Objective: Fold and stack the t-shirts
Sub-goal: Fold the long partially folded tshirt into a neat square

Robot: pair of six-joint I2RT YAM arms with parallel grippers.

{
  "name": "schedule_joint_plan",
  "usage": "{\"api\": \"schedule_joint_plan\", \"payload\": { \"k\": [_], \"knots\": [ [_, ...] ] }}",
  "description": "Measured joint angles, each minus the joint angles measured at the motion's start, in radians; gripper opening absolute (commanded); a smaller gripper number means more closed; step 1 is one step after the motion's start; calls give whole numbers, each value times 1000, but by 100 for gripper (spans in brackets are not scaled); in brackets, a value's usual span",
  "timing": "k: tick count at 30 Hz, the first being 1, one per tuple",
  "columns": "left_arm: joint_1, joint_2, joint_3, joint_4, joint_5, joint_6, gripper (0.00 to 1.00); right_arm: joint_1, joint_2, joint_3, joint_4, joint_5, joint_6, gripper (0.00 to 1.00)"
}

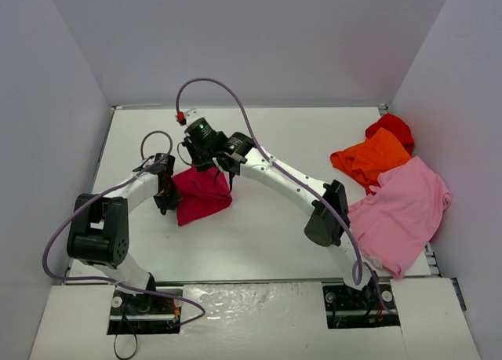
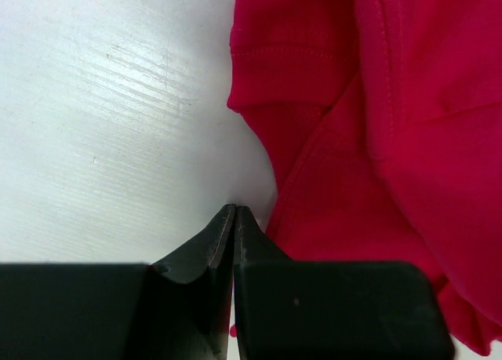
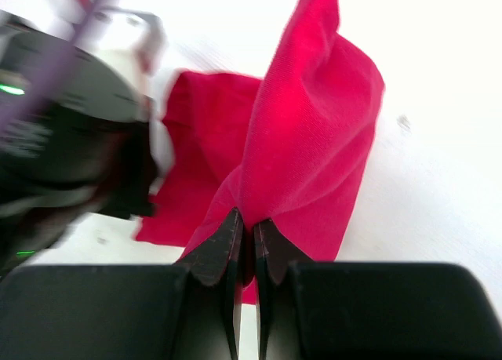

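Note:
The crimson t-shirt (image 1: 201,195) lies bunched on the white table left of centre. My right gripper (image 1: 205,165) is shut on a pinch of its cloth (image 3: 306,140) and holds that part lifted. My left gripper (image 1: 166,199) is shut and empty at the shirt's left edge; in the left wrist view its tips (image 2: 234,211) rest on bare table beside the crimson shirt (image 2: 376,125). The orange t-shirt (image 1: 369,159), the bright red t-shirt (image 1: 392,128) and the light pink t-shirt (image 1: 404,211) lie heaped at the right.
Grey walls enclose the white table (image 1: 267,234) on three sides. A purple cable (image 1: 235,101) loops above the right arm. The left arm's black wrist (image 3: 70,140) shows blurred at the left of the right wrist view.

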Motion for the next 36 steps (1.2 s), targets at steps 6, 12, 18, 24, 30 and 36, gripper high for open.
{"api": "schedule_joint_plan", "payload": {
  "k": [6,12,18,24,30,36],
  "knots": [
    [0,1,0,10,0,1,0,54,63,132,17,-66,24,0],
    [3,2,0,13,8,6,0,95,163,152,14,-117,36,0],
    [23,-1,-1,15,31,6,0,95,184,152,16,-133,37,0],
    [74,-80,-8,-38,48,3,0,97,190,125,17,-138,25,0],
    [143,-434,-8,-114,12,-16,0,99,198,118,17,-137,12,12],
    [142,-618,125,-232,-10,-15,0,100,202,105,34,-113,17,58]
  ]
}}
